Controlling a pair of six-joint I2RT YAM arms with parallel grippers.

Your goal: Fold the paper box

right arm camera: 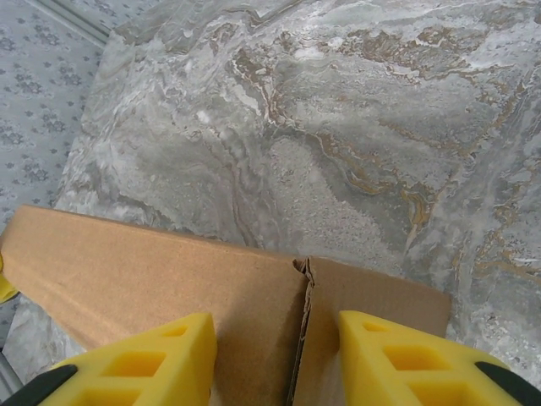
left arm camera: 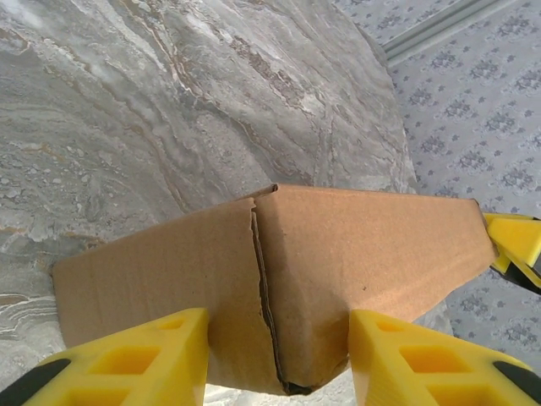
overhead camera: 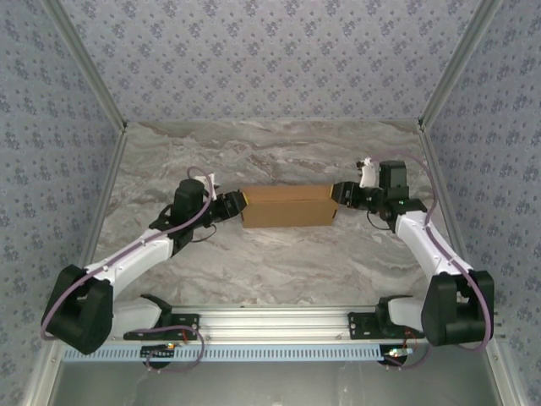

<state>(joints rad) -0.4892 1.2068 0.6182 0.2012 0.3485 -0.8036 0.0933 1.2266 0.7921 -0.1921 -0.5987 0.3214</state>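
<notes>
On the surface [overhead camera: 279,262] the paper box [overhead camera: 286,206] runs from 9 to 3 o'clock; left gripper [overhead camera: 238,204] and right gripper [overhead camera: 337,194] straddle its ends, grip uncertain.

Both arms reach inward; left gripper [overhead camera: 238,204], right gripper [overhead camera: 337,194] jaws parted (grip unclear).

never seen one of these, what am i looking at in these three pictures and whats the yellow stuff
Two robot arms are mounted on a metal frame beside a marble table. The wide picture looks down from above and behind them. The other two come from cameras on each wrist; the yellow blocks are that claw's own fingers. A brown cardboard box is in the middle. The left claw straddles one end, the right claw the other. Whether they are squeezing it, I cannot tell.
</notes>
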